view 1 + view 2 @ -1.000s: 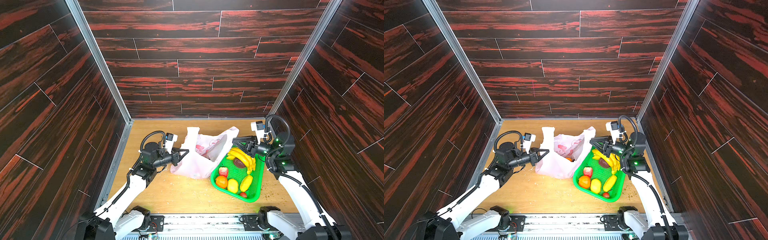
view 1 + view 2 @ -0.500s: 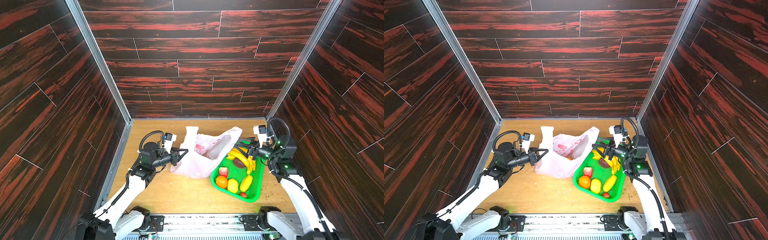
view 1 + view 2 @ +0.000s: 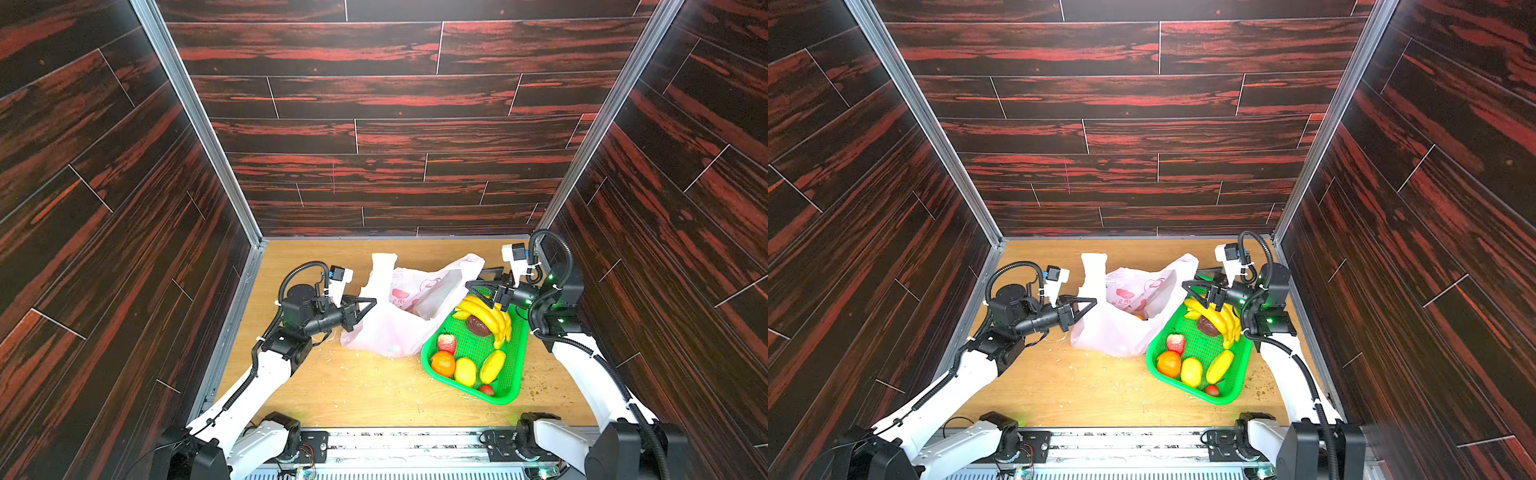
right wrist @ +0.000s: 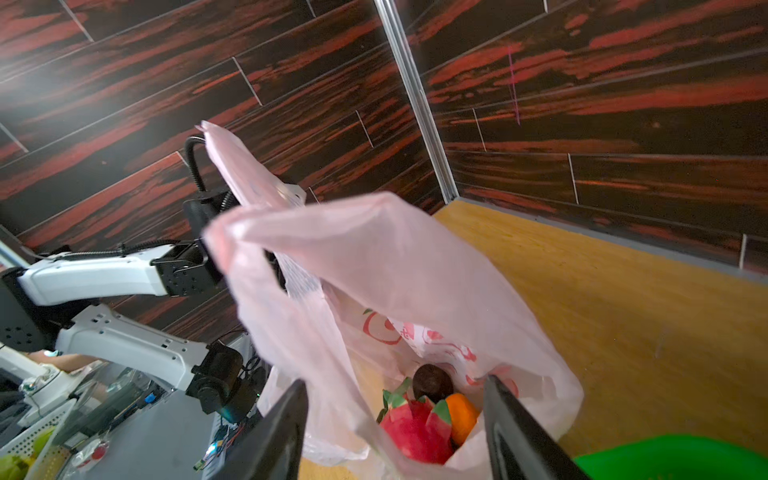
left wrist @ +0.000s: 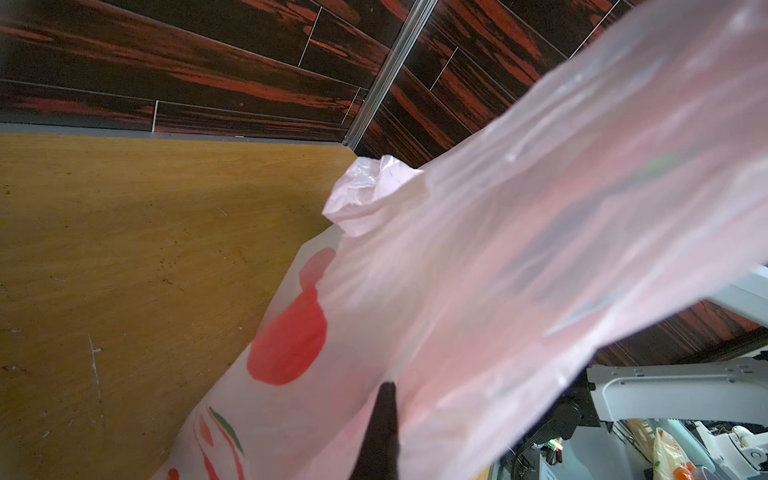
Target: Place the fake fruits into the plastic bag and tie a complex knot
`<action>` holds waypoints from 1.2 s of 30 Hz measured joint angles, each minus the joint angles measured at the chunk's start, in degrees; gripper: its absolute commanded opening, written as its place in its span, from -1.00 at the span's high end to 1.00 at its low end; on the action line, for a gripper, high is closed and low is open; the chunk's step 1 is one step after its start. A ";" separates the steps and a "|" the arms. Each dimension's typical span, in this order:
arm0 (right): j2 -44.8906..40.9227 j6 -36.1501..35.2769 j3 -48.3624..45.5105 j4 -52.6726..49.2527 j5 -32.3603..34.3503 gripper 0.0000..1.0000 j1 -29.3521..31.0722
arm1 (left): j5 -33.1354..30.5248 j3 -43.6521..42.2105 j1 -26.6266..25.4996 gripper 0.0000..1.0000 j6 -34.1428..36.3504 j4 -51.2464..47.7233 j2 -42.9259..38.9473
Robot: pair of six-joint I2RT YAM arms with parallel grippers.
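As the plastic bag (image 3: 390, 328) sits slumped at the middle of the table (image 3: 332, 386) with its mouth gaping, three fruits are noted inside: a dragon fruit (image 4: 415, 428), a dark round fruit (image 4: 432, 382) and an orange (image 4: 461, 415). Green basket (image 3: 500, 401), just right of the bag, holds a banana bunch (image 3: 490, 316), a brown fruit (image 3: 478, 326), a red apple, a second orange (image 3: 442, 363), a lemon (image 3: 465, 371), a long yellow fruit (image 3: 492, 366) and a small strawberry (image 3: 486, 390). Left gripper (image 3: 371, 300) is clamped on the bag's left edge; right gripper (image 4: 395, 380) hovers at the bag's mouth, jaws spread, holding nothing. Bag handles (image 3: 382, 270) stand apart, untied. Left wrist view is mostly filled with bag film; only one finger (image 5: 380, 432) shows, the other hidden behind plastic. Printed text on the bag is unreadable
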 measured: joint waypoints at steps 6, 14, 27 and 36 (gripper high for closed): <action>2.71 2.23 0.17 4.35 -1.11 -0.05 3.02 | -0.02 0.00 0.13 1.00 -0.17 0.00 0.00; 4.81 2.91 3.72 5.27 -1.51 1.00 6.82 | -0.09 0.00 0.48 0.88 -0.59 0.00 0.00; 5.92 1.81 6.23 2.32 -1.27 1.00 9.64 | -1.97 1.68 2.47 0.06 -0.85 -7.50 -8.92; 6.75 0.90 7.08 0.57 -1.07 1.00 10.01 | -0.17 3.15 0.87 0.06 -0.11 -11.08 -18.82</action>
